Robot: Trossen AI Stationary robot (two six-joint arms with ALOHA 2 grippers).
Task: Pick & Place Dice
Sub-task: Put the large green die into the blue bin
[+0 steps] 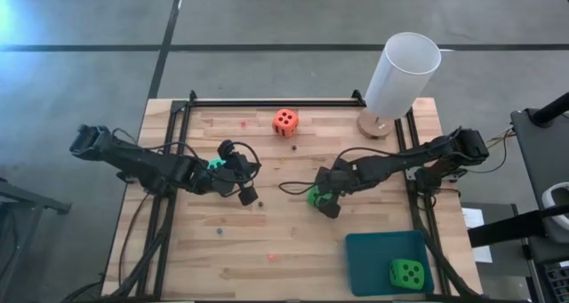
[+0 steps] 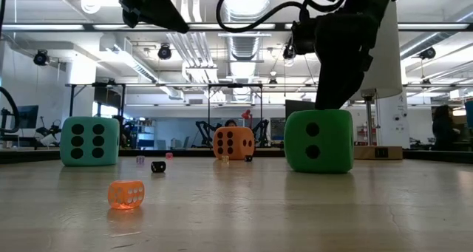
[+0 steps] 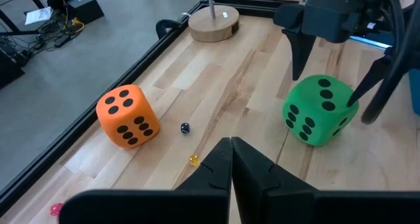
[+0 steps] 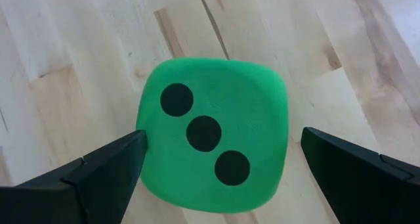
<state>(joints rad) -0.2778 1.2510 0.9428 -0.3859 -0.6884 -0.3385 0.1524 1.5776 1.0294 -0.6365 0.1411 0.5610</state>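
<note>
Pale wood-plank bench (image 1: 267,241) on a grey floor — no readable writing. My right gripper (image 4: 220,161) spreads wide around a green die (image 4: 213,135); my left gripper (image 3: 231,159), pressed together, waits by the turquoise die (image 1: 216,163).

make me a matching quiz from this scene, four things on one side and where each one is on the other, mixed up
Things:
1. orange-red die
2. turquoise die
3. green die showing three pips
4. second green die

Places:
A. on the teal tray
B. between the open right gripper's fingers
C. beside the shut left gripper
D. alone near the table's far edge

Pairs: 1-D, 2-C, 3-B, 4-A
</note>
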